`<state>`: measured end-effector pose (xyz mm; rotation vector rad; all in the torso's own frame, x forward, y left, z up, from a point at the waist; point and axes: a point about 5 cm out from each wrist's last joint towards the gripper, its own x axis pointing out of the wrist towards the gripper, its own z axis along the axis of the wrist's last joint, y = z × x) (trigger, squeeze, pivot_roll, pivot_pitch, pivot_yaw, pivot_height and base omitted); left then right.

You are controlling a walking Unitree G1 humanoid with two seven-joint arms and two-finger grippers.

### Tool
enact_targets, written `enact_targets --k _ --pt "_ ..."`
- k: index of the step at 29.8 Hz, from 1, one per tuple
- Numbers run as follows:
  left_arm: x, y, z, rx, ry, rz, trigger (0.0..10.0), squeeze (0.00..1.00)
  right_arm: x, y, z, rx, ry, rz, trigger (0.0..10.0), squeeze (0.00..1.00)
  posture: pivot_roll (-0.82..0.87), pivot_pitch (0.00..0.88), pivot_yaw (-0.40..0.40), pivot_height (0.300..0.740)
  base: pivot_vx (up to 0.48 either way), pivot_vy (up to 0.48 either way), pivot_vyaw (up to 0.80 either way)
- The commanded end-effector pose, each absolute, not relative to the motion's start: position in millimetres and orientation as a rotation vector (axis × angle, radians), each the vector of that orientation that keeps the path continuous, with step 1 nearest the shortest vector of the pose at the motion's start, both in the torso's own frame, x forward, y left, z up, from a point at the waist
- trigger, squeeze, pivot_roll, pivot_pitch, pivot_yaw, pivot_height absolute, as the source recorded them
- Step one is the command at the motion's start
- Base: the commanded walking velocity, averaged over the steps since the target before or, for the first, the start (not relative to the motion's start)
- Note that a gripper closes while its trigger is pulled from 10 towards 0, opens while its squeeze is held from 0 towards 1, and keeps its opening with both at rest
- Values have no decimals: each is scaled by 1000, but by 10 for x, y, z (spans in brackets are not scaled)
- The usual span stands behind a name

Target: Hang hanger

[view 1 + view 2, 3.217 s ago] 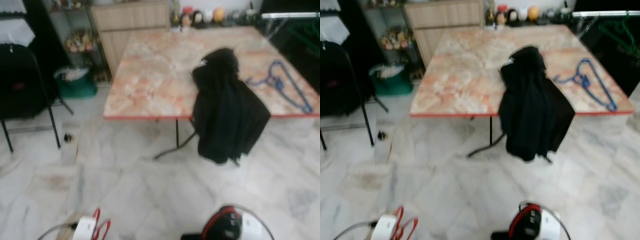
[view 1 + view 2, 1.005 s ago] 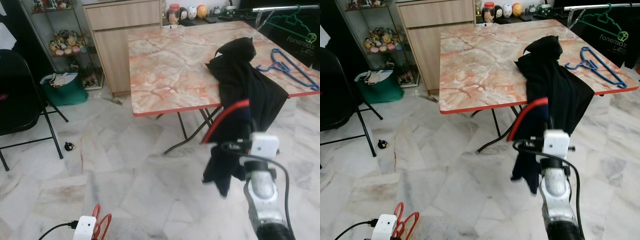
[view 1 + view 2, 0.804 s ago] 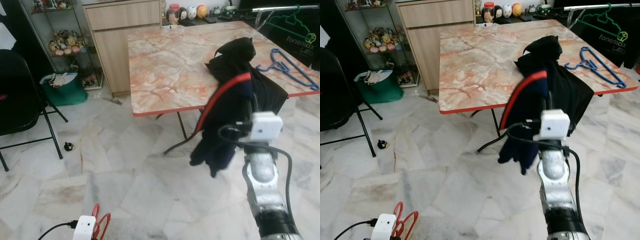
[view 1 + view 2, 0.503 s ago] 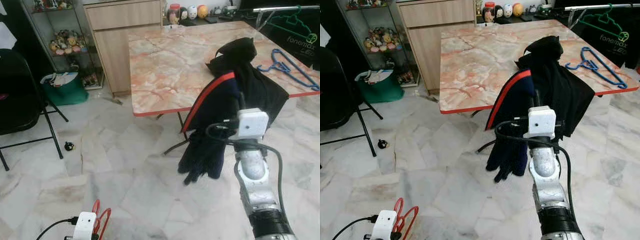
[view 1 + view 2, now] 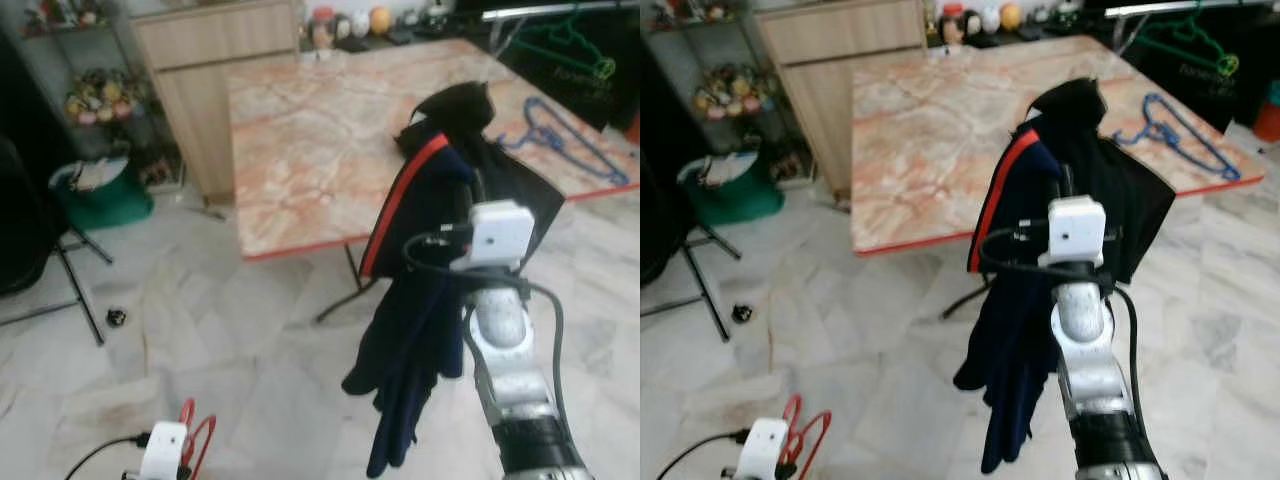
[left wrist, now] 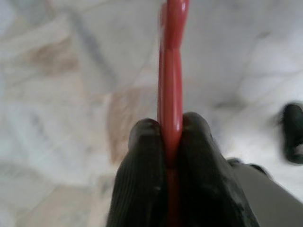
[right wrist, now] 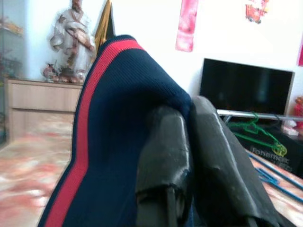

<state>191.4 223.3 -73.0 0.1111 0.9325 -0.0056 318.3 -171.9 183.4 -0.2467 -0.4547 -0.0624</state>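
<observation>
My right gripper [image 7: 187, 111] is raised in front of me, shut on a navy garment [image 5: 415, 290] with a red stripe that hangs down from it toward the floor. Low at my left side, my left gripper [image 6: 170, 127] is shut on a thin red hanger [image 6: 171, 66], whose red loops [image 5: 197, 432] show beside the white wrist camera. A blue hanger [image 5: 565, 135] lies on the marble table [image 5: 310, 140] at the far right. A green hanger [image 5: 560, 42] hangs on a metal rail [image 5: 1160, 8] beyond it.
A black garment [image 5: 520, 185] is draped over the table's front right edge, just behind the navy one. A wooden cabinet [image 5: 200, 60], a green bag [image 5: 100, 195] and a folding chair's legs [image 5: 75, 280] stand to the left. Marble floor lies between me and the table.
My right arm has lifted the navy garment and moved it forward; it now hangs longer. The view has shifted right and slightly closer. The left gripper keeps the red hanger.
</observation>
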Motion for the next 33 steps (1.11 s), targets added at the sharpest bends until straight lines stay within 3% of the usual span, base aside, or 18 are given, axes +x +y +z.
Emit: enact_targets --k 1,17,33 --pt "1865 2331 -731 126 945 13 10000 0 3181 -1627 2011 -235 -525 -51 10000 0 -66 0 80 740 394 0 0" --pt "1882 2279 -737 112 944 15 10000 0 3268 -1645 2290 -258 -584 -68 10000 0 -52 0 72 740 402 0 0" --pt "1873 2247 -751 104 949 20 10000 0 3539 -1734 2922 -324 -713 -70 10000 0 -63 0 66 740 403 0 0"
